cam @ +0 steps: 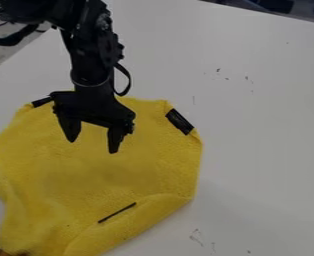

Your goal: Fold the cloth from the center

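Gripper released, fingers parted and angled downward, presumably to pinch near center. Yellow cloth spread beneath it, mostly flat, likely so middle is reachable; black patch beside gripper perhaps marks corner.

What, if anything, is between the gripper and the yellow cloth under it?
Nothing visible. The open gripper hangs over the cloth's upper part, with plain yellow cloth in view between and below its fingers. The black patch at the upper right and the thin dark strip lower down both lie away from it.
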`<state>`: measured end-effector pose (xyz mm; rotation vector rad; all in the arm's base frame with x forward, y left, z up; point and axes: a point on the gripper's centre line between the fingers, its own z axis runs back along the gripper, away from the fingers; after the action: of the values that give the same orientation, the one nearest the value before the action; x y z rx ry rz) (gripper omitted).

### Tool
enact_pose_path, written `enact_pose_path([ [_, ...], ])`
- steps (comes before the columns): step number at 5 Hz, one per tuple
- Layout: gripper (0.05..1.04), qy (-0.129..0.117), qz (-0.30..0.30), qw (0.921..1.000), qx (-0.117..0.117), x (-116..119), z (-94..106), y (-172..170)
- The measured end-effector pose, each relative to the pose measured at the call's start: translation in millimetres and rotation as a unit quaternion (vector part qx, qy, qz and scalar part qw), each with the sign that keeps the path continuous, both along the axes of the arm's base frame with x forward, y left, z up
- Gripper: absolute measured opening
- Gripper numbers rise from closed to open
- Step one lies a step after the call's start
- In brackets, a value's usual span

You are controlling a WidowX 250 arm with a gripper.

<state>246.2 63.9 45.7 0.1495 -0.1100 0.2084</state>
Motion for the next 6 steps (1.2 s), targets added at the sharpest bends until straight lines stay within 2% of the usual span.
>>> enact_pose_path([
  [1, 1.0, 0.002, 0.0, 0.9998, -0.018, 4, -20.8, -2],
  [2, 0.999, -0.008, 0.003, 0.9992, -0.04, 15, -42.5, -2],
  [3, 1.001, -0.026, 0.0, 0.9978, -0.061, 29, -49.2, -3],
  [4, 1.001, -0.04, -0.008, 0.9967, -0.07, 44, -51.4, -3],
  [5, 1.001, -0.049, -0.03, 0.996, -0.069, 69, -51.5, -7],
  [6, 1.001, -0.038, -0.056, 0.9951, -0.073, 92, -51.9, -11],
])
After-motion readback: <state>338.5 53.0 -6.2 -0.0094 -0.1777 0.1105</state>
